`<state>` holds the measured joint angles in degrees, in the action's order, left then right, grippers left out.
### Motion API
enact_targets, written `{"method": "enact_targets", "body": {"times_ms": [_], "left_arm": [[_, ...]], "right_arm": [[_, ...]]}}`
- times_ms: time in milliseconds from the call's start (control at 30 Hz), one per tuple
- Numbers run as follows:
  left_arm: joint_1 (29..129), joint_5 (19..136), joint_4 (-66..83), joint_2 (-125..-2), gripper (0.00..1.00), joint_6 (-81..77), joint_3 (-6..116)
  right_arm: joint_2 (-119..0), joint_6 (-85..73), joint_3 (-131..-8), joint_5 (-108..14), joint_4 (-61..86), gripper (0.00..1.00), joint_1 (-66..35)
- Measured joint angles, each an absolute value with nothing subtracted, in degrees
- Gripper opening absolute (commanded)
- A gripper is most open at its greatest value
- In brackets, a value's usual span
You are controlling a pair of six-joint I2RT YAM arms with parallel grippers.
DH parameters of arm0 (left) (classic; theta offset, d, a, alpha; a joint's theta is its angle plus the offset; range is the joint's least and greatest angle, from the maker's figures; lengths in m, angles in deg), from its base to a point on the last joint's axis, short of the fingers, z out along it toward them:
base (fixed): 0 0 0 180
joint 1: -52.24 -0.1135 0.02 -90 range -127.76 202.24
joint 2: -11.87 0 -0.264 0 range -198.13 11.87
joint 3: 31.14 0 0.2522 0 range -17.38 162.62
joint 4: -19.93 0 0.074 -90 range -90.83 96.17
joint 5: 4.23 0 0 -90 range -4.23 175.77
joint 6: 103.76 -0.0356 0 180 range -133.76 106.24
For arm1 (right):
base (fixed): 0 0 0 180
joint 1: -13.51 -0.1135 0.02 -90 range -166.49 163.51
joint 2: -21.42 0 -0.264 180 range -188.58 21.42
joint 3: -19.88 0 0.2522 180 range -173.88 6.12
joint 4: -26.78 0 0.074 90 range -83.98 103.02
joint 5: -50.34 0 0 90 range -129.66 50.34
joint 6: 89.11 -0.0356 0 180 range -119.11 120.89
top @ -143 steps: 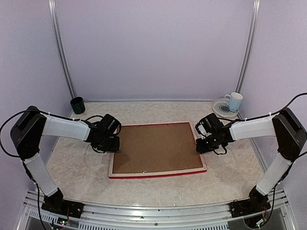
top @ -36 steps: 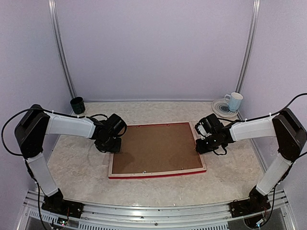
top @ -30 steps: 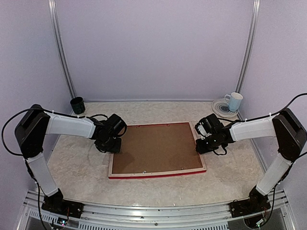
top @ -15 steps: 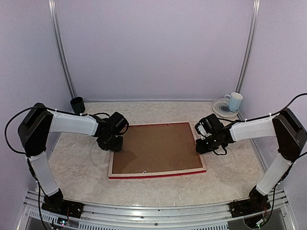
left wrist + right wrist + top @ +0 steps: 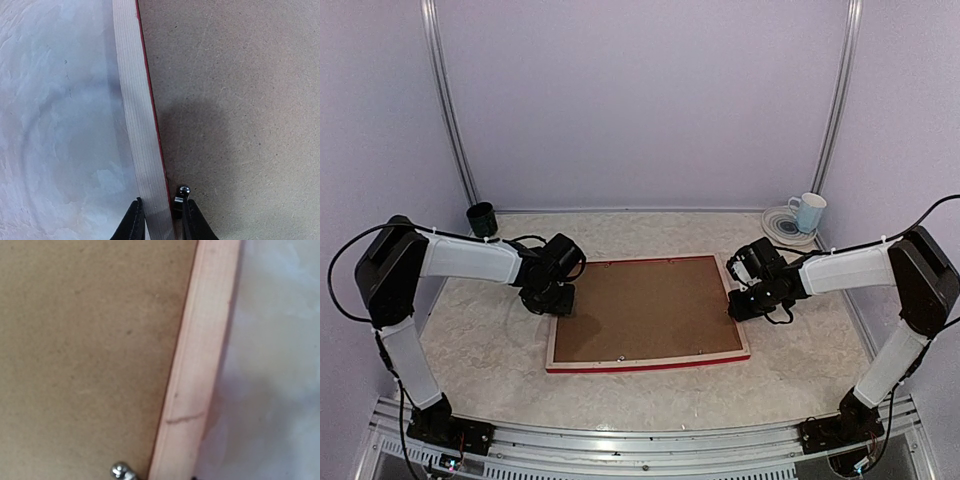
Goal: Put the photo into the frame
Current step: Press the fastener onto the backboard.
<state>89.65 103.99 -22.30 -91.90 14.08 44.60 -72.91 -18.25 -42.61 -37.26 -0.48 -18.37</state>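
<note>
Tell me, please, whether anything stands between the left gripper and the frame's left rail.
Nothing visible does. The left gripper sits right at the frame: its fingers straddle the pale rail, one over the table, the other over the backing board beside a small metal tab.

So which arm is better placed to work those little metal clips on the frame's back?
Probably left: the left gripper straddles the frame's rail, a metal clip right beside one finger. The right gripper has a second clip nearby, but its fingers barely show.
</note>
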Motion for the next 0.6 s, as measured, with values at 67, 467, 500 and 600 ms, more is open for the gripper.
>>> {"method": "enact_targets", "body": {"times_ms": [67, 467, 500, 600], "left_arm": [[89.65, 103.99, -21.92, -91.77, 0.17, 14.06, 44.27], [89.63, 103.97, -20.07, -90.92, 0.08, 14.06, 42.72], [89.63, 103.97, -19.85, -90.83, 0.07, 14.06, 42.54], [89.63, 103.97, -19.34, -90.61, 0.13, 14.06, 42.06]], "right_arm": [[-72.91, -18.25, -42.58, -37.26, -0.48, 0.22, -18.37], [-72.84, -18.22, -42.48, -37.29, -0.35, 0.22, -18.35], [-72.82, -18.22, -42.45, -37.29, -0.31, 0.22, -18.35], [-72.73, -18.22, -42.3, -37.37, -0.17, 0.22, -18.26]]}}
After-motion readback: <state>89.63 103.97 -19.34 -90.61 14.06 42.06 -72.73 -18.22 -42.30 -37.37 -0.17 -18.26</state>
